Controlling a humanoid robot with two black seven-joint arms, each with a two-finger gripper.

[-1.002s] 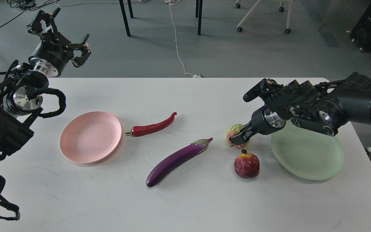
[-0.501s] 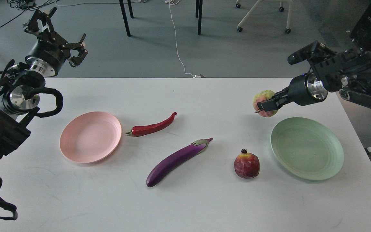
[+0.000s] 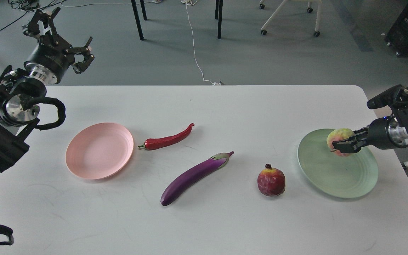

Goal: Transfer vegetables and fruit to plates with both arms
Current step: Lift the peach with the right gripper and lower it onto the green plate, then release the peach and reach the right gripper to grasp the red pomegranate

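One yellow-green fruit sits pinched between the right gripper's closed fingers, above the green plate. The left gripper hangs spread wide, holding nothing.

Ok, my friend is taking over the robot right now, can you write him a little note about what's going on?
Right gripper: jaws shut on the yellow-green fruit, held over the green plate, not let go yet.
Left gripper: open, holding nothing, up beyond the table's far left corner.
Pink plate: nothing on it.
On the table: red chili pepper just right of the pink plate, eggplant in the middle, dark red fruit left of the green plate.
Done: nothing is resting on a plate yet.
Left: release the yellow-green fruit, then plate the dark red fruit, chili pepper and eggplant.
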